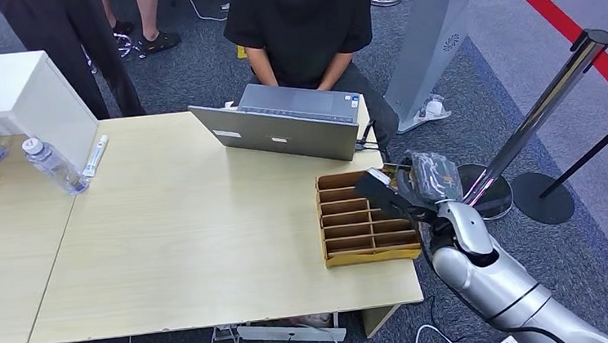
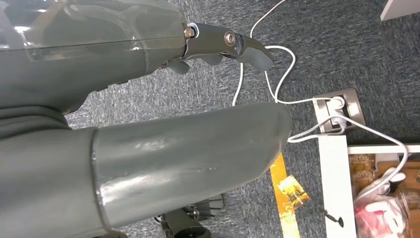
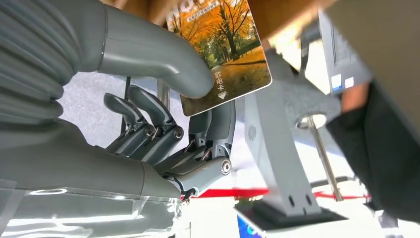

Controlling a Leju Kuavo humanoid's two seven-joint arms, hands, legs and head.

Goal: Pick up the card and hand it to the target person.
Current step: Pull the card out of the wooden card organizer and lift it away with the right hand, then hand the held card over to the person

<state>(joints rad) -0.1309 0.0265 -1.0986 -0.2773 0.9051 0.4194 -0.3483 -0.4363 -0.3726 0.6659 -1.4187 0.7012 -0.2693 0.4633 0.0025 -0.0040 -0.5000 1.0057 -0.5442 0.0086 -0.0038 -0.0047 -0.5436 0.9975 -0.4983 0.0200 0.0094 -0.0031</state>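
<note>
Right hand point(image 3: 163, 124) clamped on the card point(image 3: 223, 54), thumb pressed against the printed face, darker fingers behind, so the autumn picture stays exposed for handover. Raised just above the cardboard divider tray point(image 1: 336, 259) at the table point(image 1: 190, 229) corner, probably fresh from a slot. Ahead of the hand, beyond a laptop point(image 1: 289, 123), the seated person point(image 1: 305, 24): likely the recipient. Left hand point(image 2: 218, 47) hanging over carpet and cables, holding nothing, fingers apparently loose and apart.
</note>
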